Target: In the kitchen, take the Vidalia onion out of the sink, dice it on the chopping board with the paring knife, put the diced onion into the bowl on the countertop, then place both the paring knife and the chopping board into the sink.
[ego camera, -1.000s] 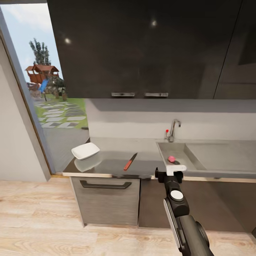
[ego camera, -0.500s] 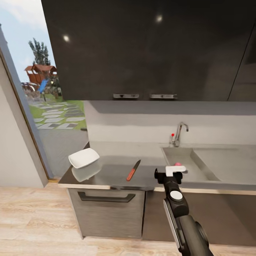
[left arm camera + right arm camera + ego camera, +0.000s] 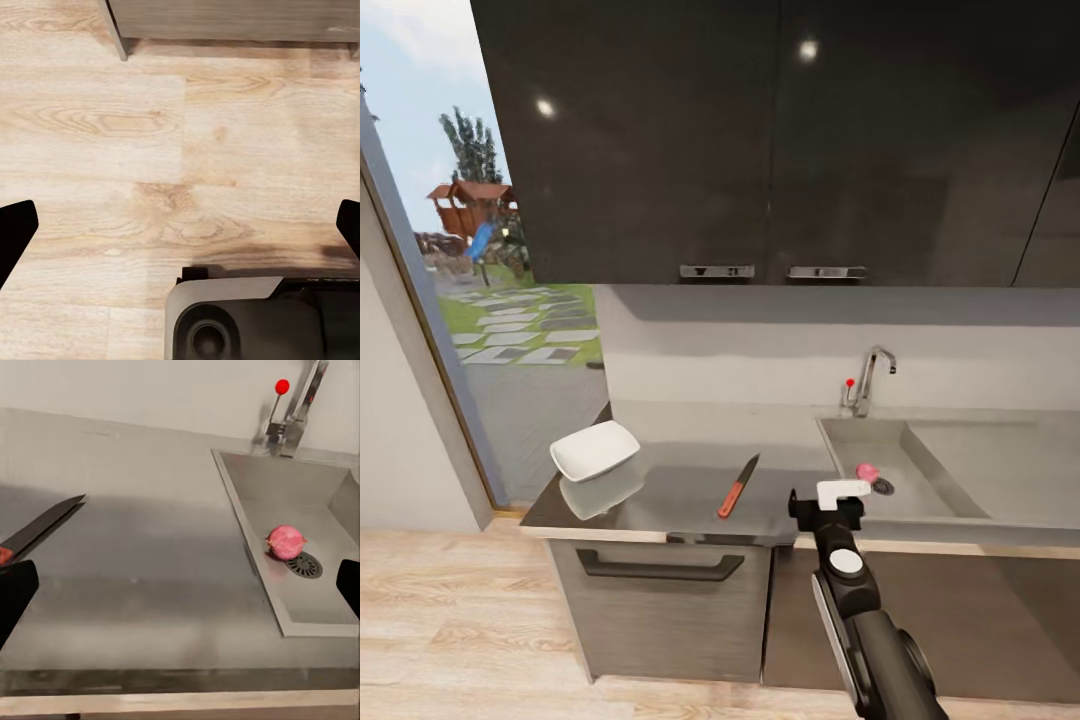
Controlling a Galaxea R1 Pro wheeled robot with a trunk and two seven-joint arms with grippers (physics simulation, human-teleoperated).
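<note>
The right hand point(image 3: 844, 497) hangs in front of the desk point(image 3: 680, 470), at its front edge between the paring knife point(image 3: 738, 486) and the sink point(image 3: 920, 480). In the right wrist view its two dark fingertips point(image 3: 15, 592) stand wide apart at the frame's edges with nothing between them, so it is released and empty. The pinkish Vidalia onion point(image 3: 286, 542) lies in the sink basin, touching or just beside the round drain point(image 3: 304, 565). The chrome tap point(image 3: 868, 380) with its red-tipped lever stands at the back of the sink. The paring knife lies flat on the desk, wooden handle toward the front edge, dark blade pointing back. The white square bowl point(image 3: 594, 450) sits near the left end of the desk, well apart from the knife. The left hand's dark fingertips point(image 3: 13, 232) are spread wide over the wooden floor point(image 3: 150, 150), holding nothing, close to the robot's base point(image 3: 247, 319).
</note>
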